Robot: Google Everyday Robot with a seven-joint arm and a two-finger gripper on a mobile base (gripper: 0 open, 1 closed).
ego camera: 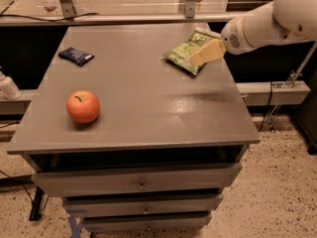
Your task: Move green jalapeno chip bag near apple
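Near the far-left corner of the desk (148, 113) a small dark-blue packet (75, 56) is seen, and nearer the front-left corner, just inside the left edge, the apple (83, 106) is set upright with its stem up. Well apart from it, by the far-right corner, the green jalapeno chip bag (182, 52) is laid flat, its long axis slanted from the far edge toward the front-left. The tool (200, 57) is held over the bag's right-hand part, reached in from beyond the right edge by the white arm (257, 26); whether it is wide, narrow or closed on the bag cannot be told. The bag is judged to need carrying leftward and frontward, diagonally across the desk.
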